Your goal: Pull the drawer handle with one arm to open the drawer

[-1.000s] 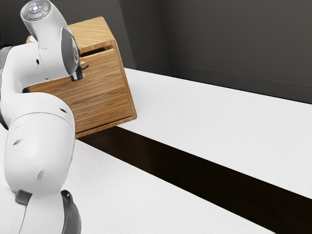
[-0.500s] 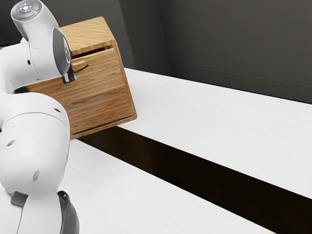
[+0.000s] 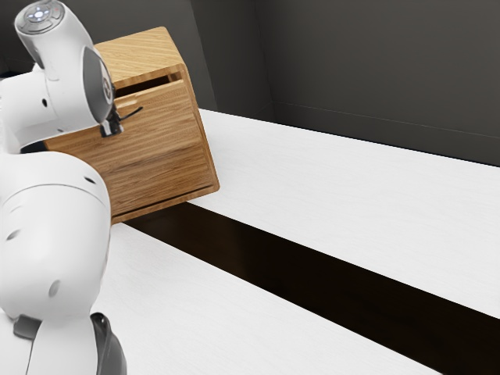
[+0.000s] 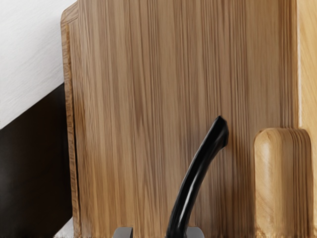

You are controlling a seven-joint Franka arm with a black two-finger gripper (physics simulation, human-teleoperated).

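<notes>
Light wooden drawer [image 3: 160,98] in a wooden box cabinet [image 3: 144,47] looks barely open. Black gripper [image 4: 159,232], 2 fingers spread, straddles the curved black handle [image 4: 198,173]; most pulling is left.

Dk grey walls [image 3: 375,55], wht table [image 3: 351,187], blk gap [image 3: 312,273]

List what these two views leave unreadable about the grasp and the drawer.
1. Whether the gripper is closed on the handle: in the exterior view the white arm covers it; in the wrist view the frame edge cuts it off.
2. The part of the drawer front toward the exterior view's left: hidden behind the arm.
</notes>
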